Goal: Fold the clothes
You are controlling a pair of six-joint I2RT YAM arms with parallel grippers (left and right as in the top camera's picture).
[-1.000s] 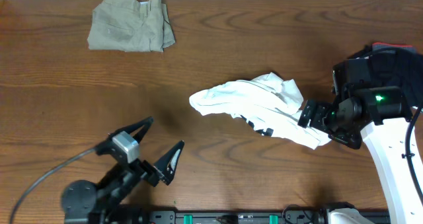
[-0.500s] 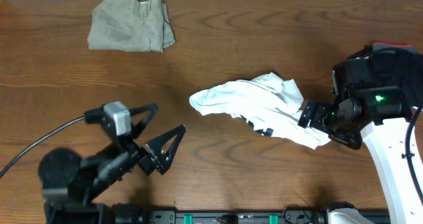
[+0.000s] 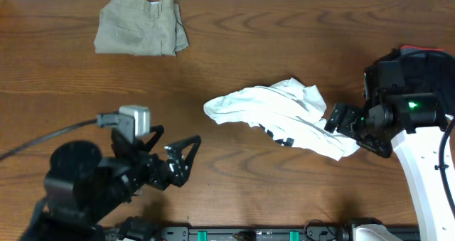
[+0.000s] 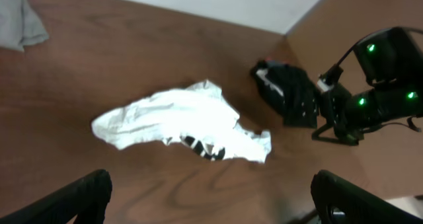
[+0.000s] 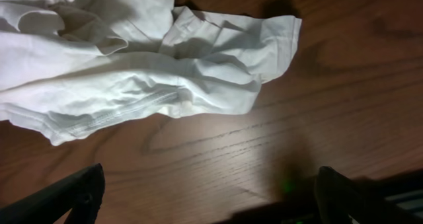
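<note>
Jaws on both arms are seen spread wide, with nothing caught between them. On the left gripper, the 2 fingers are splayed over bare wood near the front edge of the counter. In the left wrist view only their dark ends are shown, at the lower corners, with open counter between them. The right gripper is set at the right end of the white T-shirt. From overhead its tips are seen against the edge of the cloth, and whether the cloth is touched cannot be told. In the right wrist view bare wood is framed between the 2 finger ends, and the crumpled hem of the shirt is laid just beyond them, filling the upper left of that picture. The T-shirt is left unfolded, bunched into a long, wrinkled heap. It lies slantwise across the middle of the counter, right of centre, with its left end pointed toward the left arm and well apart from it. A patch of black print is exposed along the near edge of the heap. Khaki trousers are laid in a flat folded block at the far left of the counter, well apart from the shirt and from both arms.
</note>
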